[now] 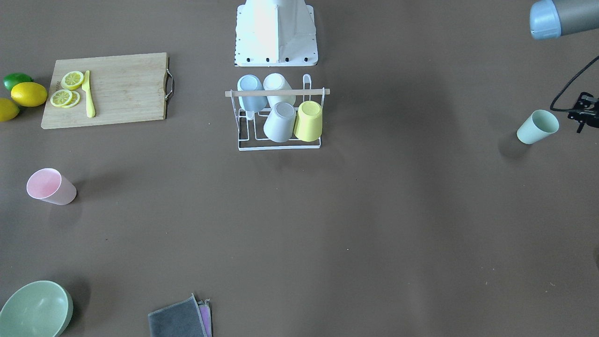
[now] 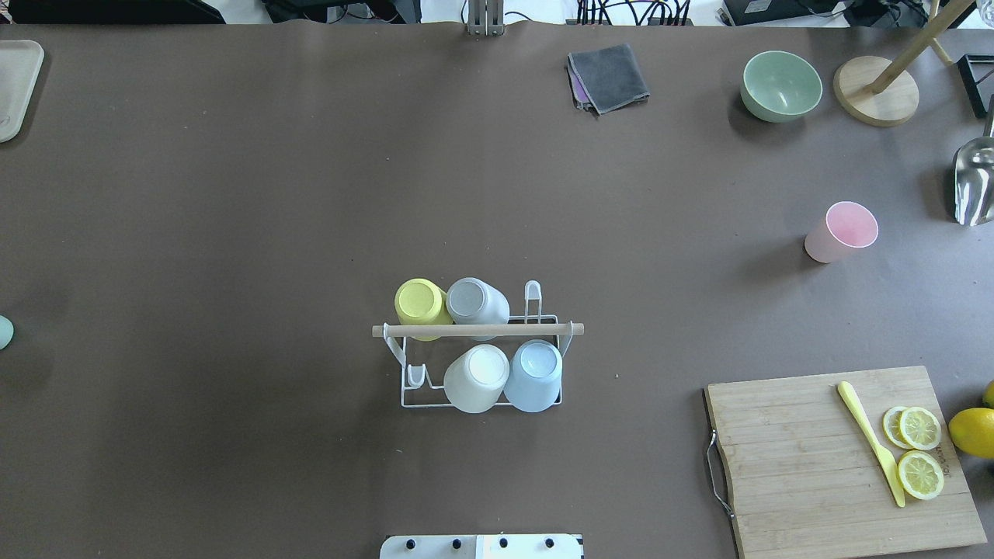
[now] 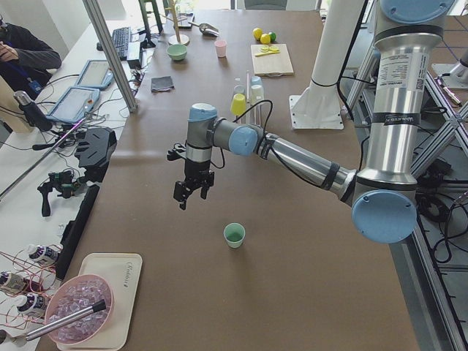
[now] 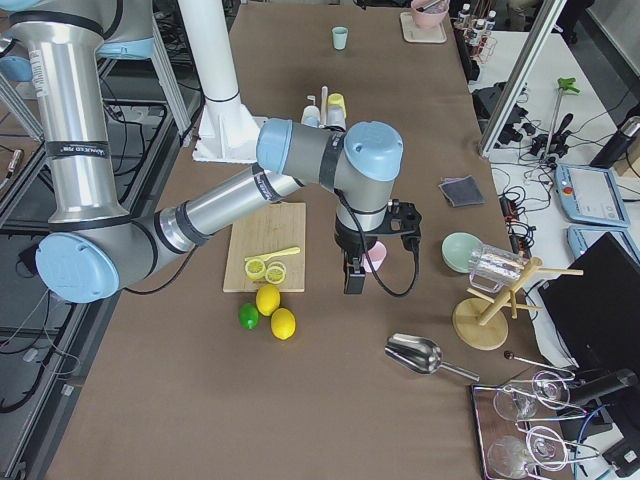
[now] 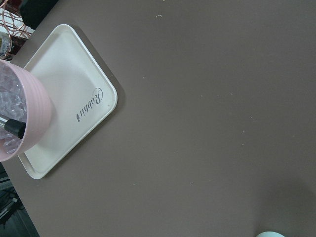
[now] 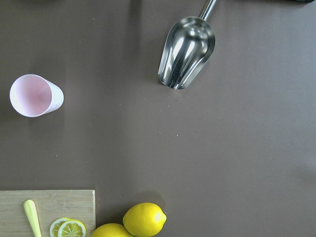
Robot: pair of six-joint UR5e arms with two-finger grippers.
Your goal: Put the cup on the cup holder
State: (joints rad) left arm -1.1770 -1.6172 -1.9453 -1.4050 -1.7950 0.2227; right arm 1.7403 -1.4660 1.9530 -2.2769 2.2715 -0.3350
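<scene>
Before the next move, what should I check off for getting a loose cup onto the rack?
1. Free prong on cup holder: ok, two stand bare.
2. Mint cup upright and empty: ok.
3. Pink cup upright and empty: ok.
4. Left pincer holds nothing: ok.
5. Left pincer open enough for a cup: ok.
6. Right pincer open: cannot tell.

Mint cup (image 2: 4, 332): cut by the overhead view's left edge; only a rim sliver in the left wrist view. Pink cup (image 4: 377, 260): partly behind right gripper (image 4: 354, 283).
</scene>
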